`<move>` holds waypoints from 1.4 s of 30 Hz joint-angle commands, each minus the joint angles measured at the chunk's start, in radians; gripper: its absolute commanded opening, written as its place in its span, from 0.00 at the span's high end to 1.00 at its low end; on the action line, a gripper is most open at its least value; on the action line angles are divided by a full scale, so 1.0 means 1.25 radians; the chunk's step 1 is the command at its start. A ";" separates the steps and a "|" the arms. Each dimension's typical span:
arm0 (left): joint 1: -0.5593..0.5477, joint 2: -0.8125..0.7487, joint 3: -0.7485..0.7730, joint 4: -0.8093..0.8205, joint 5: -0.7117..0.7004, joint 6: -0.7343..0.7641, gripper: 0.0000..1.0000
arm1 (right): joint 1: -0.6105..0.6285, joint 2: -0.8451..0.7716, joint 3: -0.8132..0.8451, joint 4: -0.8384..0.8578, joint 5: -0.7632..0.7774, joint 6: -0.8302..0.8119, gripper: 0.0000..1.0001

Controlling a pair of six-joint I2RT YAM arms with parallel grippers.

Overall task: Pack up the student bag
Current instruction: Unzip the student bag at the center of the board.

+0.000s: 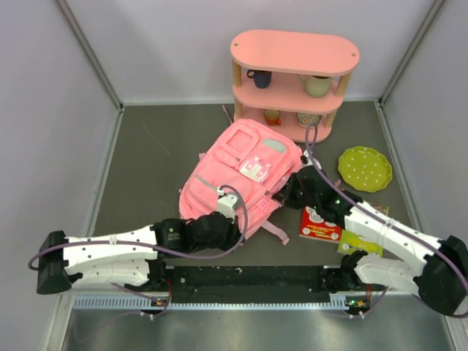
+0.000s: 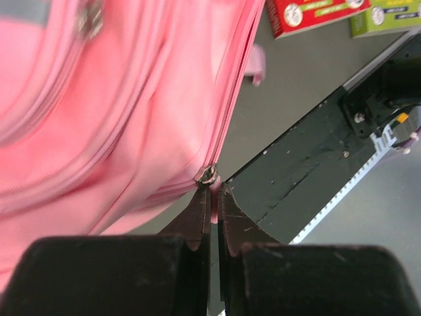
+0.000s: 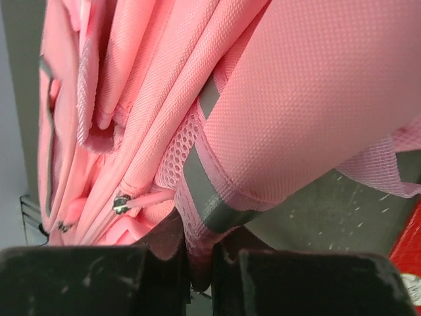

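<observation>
The pink student bag (image 1: 234, 172) lies flat mid-table, its front with the pale patch facing up. At the bag's near edge, my left gripper (image 1: 228, 212) is shut on a pink zipper pull (image 2: 209, 176), pinched between the fingertips of the left gripper (image 2: 215, 187). From the right side of the bag, my right gripper (image 1: 291, 189) is shut on the bag's pink mesh side panel (image 3: 181, 148), beside a grey strip (image 3: 204, 191); the fabric is bunched between the jaws of the right gripper (image 3: 199, 227). A second zipper pull (image 3: 121, 203) hangs free to the left.
A rigid pink three-tier shelf (image 1: 295, 51) holding cups stands behind the bag. A green dotted plate (image 1: 365, 168) sits at the right. A red book (image 1: 320, 224) and a green book (image 1: 360, 245) lie under the right arm. The black base rail (image 1: 248, 278) runs along the near edge.
</observation>
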 commanded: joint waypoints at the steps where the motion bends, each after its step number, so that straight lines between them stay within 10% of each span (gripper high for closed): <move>1: -0.024 -0.078 -0.065 -0.112 0.062 -0.055 1.00 | -0.100 0.070 0.051 0.026 0.066 -0.096 1.00; 8: -0.024 -0.122 -0.117 -0.154 0.052 -0.120 1.00 | -0.107 0.123 0.048 0.028 0.039 -0.080 0.97; 10: -0.024 -0.110 -0.107 -0.119 0.057 -0.112 1.00 | -0.109 0.107 0.042 0.029 0.003 -0.077 0.75; 11: -0.024 -0.104 -0.103 -0.105 0.059 -0.108 1.00 | -0.107 0.093 0.038 0.024 -0.009 -0.076 0.48; 15: -0.024 -0.048 -0.067 -0.059 0.060 -0.088 1.00 | -0.109 -0.028 -0.016 -0.015 -0.007 -0.039 0.14; 25: -0.024 0.022 0.026 0.021 0.065 -0.043 1.00 | -0.018 -0.357 -0.217 0.018 -0.149 0.205 0.12; 38: -0.027 0.107 0.094 0.053 0.093 -0.006 1.00 | 0.267 -0.145 -0.221 0.270 0.024 0.386 0.12; 42: -0.030 0.104 0.095 0.053 0.095 0.001 1.00 | 0.267 -0.123 -0.234 0.285 0.045 0.428 0.35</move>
